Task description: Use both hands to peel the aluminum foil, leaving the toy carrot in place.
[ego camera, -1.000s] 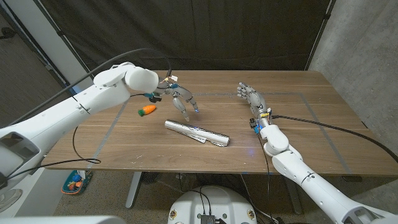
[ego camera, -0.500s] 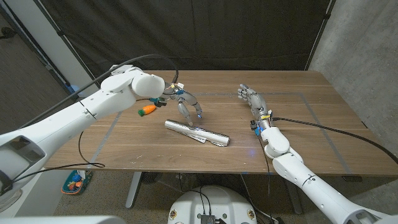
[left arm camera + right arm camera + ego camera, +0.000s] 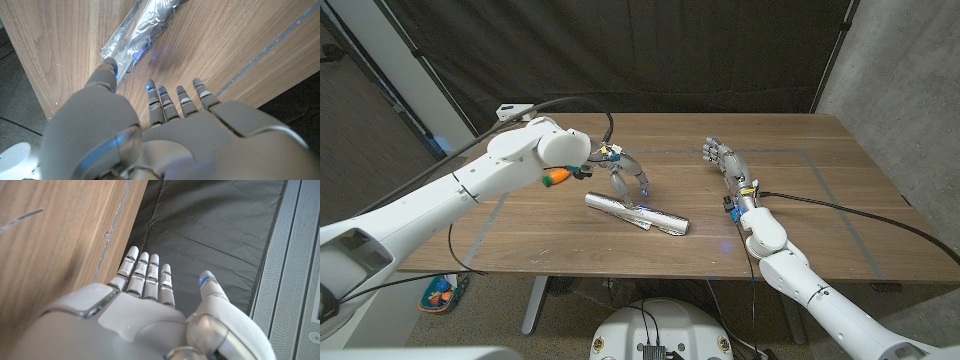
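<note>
Foil roll [image 3: 637, 212]: laid slantwise on the table [image 3: 820, 230], middle front, apparently not yet peeled
Toy carrot [image 3: 556, 177]: seen bare beside the left arm, apart from the foil
Left hand [image 3: 628, 177]: spread, empty, poised over the roll's middle; one end should be pinned down
Right hand [image 3: 722, 157]: open, well apart; to be brought over to peel the loose edge

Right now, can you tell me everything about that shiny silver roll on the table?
The foil roll is a long, crinkly tube of shiny aluminum foil, rolled shut. It lies on its side on the wooden table, slanted, near the front middle. The left hand hovers open just above its middle, fingers pointing down; whether they touch it is unclear. The left wrist view shows its wrinkled, loose edge.
</note>
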`<state>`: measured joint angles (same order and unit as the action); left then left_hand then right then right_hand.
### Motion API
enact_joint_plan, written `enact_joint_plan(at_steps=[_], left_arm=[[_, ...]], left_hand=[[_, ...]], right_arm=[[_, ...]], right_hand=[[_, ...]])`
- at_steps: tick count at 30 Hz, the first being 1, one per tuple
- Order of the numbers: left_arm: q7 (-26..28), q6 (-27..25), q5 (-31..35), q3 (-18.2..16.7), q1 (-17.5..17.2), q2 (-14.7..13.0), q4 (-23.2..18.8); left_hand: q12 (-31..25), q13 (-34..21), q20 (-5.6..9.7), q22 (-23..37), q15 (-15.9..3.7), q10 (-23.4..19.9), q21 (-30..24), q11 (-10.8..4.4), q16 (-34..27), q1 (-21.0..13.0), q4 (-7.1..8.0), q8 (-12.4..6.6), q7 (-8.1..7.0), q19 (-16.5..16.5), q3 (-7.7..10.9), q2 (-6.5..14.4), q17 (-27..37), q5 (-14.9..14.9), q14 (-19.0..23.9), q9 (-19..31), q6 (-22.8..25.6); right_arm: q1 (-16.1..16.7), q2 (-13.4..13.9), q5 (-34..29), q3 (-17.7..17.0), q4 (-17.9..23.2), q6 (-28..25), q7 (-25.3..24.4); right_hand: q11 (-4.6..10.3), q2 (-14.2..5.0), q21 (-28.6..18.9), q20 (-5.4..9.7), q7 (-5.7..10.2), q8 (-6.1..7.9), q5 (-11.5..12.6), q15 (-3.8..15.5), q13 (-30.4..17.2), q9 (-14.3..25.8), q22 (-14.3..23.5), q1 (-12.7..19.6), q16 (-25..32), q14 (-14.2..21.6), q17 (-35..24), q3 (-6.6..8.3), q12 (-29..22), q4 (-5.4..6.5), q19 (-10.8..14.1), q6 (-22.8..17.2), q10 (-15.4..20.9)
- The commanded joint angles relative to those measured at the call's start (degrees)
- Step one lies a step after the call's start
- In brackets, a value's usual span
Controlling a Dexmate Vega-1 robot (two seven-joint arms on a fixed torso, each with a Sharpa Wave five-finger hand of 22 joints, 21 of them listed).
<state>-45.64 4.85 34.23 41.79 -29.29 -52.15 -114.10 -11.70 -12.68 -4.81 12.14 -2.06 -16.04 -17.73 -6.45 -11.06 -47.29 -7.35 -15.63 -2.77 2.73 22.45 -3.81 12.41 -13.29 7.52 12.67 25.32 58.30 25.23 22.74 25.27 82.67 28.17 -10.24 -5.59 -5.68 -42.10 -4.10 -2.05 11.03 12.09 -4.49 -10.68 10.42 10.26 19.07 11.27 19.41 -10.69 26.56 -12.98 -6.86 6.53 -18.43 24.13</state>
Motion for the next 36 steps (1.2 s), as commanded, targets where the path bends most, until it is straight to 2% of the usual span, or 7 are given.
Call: enact_joint_plan(at_steps=[1,10,18,27,36], left_arm=[[2.0,0.2,4.2,-0.2,-2.5,0.4,-1.6],[1.9,0.8,6.5,0.3,-3.2,1.3,-1.9],[2.2,1.2,9.2,0.6,-4.0,1.9,-2.4],[2.2,1.4,11.9,1.0,-4.8,2.3,-2.7],[2.5,1.5,15.1,1.4,-5.2,3.0,-2.6]], left_hand=[[-0.2,-0.1,0.09,0.2,-2.5,0.3,-0.4,-0.08,-0.4,-0.7,0.19,0.05,-0.58,0.1,-0.15,0.5,0.1,-0.3,-0.7,0.0,-0.3],[-0.3,-0.1,0.23,0.2,-2.7,0.2,-0.5,-0.29,-0.5,-1.1,0.09,-0.83,-0.56,0.2,-0.31,0.6,0.1,-0.2,-0.8,0.0,1.6],[-0.3,-0.1,0.26,0.2,-2.72,0.5,-0.5,0.23,-0.5,-1.4,0.08,-0.82,-0.22,-0.2,-0.37,0.8,0.1,-0.1,-1.0,-0.1,1.3],[-0.6,-0.1,0.41,0.2,-2.87,-0.4,-0.6,0.18,-0.6,-1.8,0.02,-2.06,-0.24,0.0,-0.61,0.8,0.1,0.0,-0.7,-0.1,4.0],[-1.1,0.0,0.32,0.3,-3.33,-1.9,-1.0,0.02,-1.1,-2.5,0.1,-2.84,-0.03,0.8,-0.27,1.9,0.1,0.0,0.4,-0.2,5.6]], right_arm=[[1.3,0.3,0.0,-0.3,0.8,0.7,-0.2],[1.9,0.3,0.0,-0.5,0.8,1.3,-0.2],[1.8,0.1,0.1,-0.5,0.4,1.6,0.1],[1.5,-0.2,0.1,-0.4,-0.2,1.8,0.3],[1.2,-0.5,0.2,-0.3,-0.9,2.2,0.5]], right_hand=[[-0.09,0.08,0.3,0.01,0.04,0.18,-0.2,0.02,-0.1,0.1,0.1,-0.5,0.3,0.5,-0.2,-0.02,-0.4,0.23,0.3,-0.5,0.4],[-0.12,0.08,0.4,-0.02,0.04,0.15,-0.2,0.0,-0.1,0.1,0.1,-0.6,0.3,0.6,-0.1,-0.01,-0.4,0.23,0.4,-0.5,0.5],[-0.05,0.1,0.4,-0.03,0.05,0.09,-0.2,0.01,-0.1,0.1,0.1,-0.7,0.2,0.6,-0.1,0.01,-0.3,0.19,0.4,-0.5,0.5],[-0.01,0.1,0.5,-0.04,0.07,0.02,-0.2,0.01,-0.1,0.1,0.1,-0.7,0.2,0.6,-0.1,0.04,-0.3,0.14,0.4,-0.3,0.5],[-0.23,0.13,0.6,-0.06,0.08,-0.01,-0.2,0.04,-0.1,0.1,0.2,-0.8,0.1,0.6,0.0,0.07,-0.3,0.09,0.5,-0.4,0.5]])
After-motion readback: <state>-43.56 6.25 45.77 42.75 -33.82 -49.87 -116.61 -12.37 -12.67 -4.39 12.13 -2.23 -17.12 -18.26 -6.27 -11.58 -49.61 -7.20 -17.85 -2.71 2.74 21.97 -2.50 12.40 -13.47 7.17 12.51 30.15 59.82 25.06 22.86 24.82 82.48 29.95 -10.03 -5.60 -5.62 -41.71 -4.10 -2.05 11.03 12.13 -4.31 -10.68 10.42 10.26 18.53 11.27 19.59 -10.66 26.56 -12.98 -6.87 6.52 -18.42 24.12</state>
